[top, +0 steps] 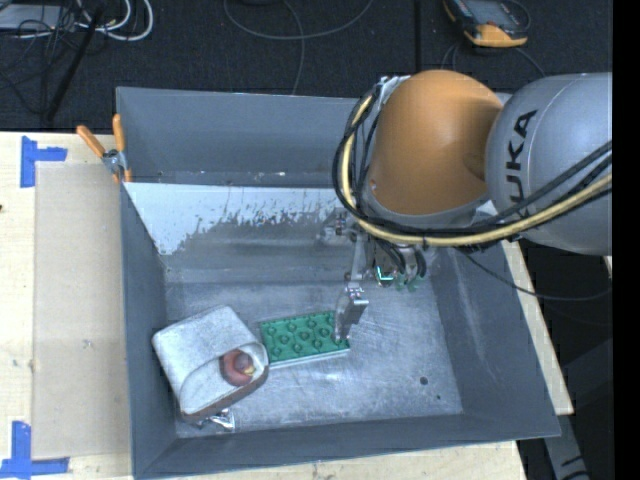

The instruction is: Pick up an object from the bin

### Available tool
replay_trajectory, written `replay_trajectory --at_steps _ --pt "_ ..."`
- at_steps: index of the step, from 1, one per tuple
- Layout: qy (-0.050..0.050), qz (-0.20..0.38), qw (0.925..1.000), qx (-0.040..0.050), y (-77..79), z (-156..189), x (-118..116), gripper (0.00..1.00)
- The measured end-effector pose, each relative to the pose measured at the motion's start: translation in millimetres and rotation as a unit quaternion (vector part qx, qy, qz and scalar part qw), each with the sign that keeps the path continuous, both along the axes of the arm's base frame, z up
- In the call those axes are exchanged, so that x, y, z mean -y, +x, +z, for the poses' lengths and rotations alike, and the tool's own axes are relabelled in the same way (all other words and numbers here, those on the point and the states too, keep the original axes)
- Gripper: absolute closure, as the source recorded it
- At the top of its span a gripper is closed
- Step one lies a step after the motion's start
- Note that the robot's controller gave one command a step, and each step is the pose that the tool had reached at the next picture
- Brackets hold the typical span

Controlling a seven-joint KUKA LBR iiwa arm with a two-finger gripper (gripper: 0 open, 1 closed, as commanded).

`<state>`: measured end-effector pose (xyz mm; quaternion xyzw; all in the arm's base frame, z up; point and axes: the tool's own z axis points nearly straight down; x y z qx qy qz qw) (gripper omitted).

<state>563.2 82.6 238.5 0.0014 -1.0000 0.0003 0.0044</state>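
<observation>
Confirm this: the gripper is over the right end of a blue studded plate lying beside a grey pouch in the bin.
Wrong colour: the camera view shows the studded plate is green, not blue. The rest holds: the gripper is over its right end, and it lies beside the grey pouch in the bin.

One camera high above the grey bin (pixel 230 148), looking down and a bit from one side, close enough to take in most of it, the arm (pixel 560 158) big at the bin's right edge
</observation>
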Motion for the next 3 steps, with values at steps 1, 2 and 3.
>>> replay_trajectory --at_steps 1,2,3 --pt "0.001 0.134 0.991 0.0008 -12.0 -163 10 0.0" --pt "0.001 0.132 0.9913 0.0049 -9.6 -159 10 1.0" --pt "0.002 0.109 0.9941 0.0075 -34.6 -29 -16 1.0"
